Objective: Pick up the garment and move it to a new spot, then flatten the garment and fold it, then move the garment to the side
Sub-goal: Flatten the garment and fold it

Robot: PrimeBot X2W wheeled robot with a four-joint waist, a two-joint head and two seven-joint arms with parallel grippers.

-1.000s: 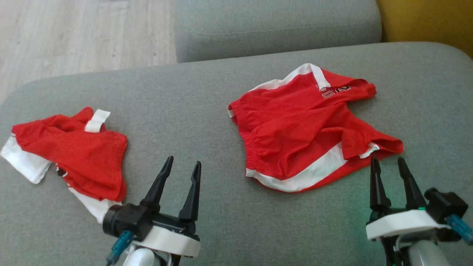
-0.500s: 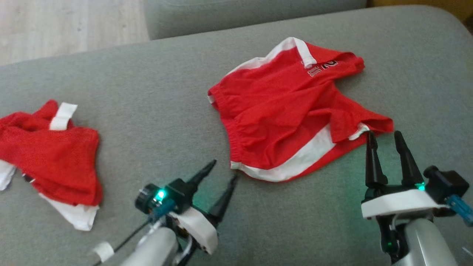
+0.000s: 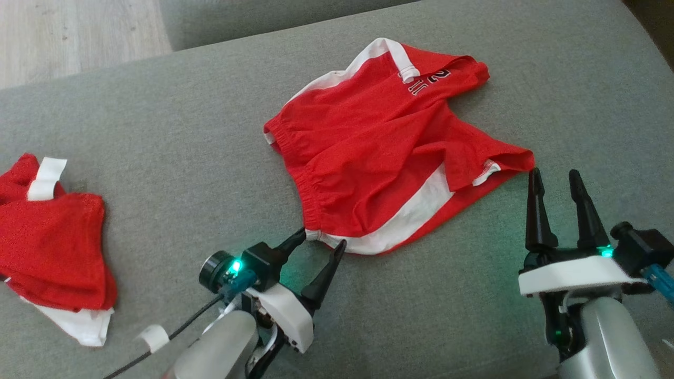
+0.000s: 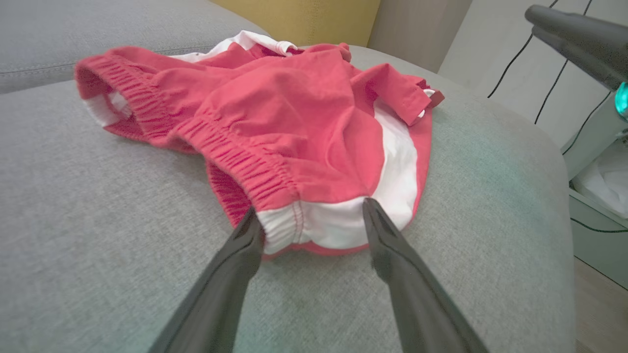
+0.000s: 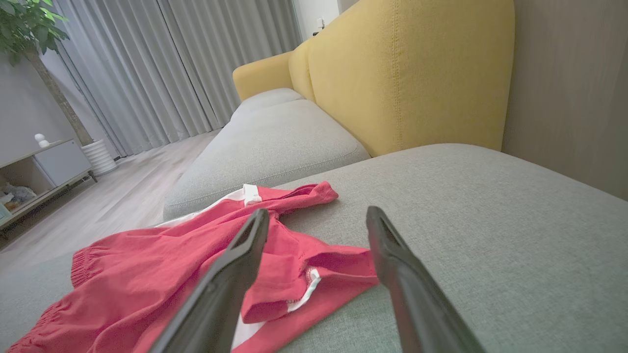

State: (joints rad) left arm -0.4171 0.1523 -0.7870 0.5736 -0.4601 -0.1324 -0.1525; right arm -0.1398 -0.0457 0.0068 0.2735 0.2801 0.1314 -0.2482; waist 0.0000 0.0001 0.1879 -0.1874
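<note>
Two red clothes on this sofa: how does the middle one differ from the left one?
The middle garment lies spread out; the left garment is bunched up. The middle garment shows printed lettering; none is visible on the left garment. Both are red with white trim.

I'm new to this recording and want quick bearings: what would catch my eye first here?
The bright red shorts with white trim, rumpled in the middle of the grey sofa cushion, stand out first. The open left tool has a finger either side of their near white corner, and the open right tool points at their right-hand leg hem. A second red and white garment lies crumpled at the far left.
</note>
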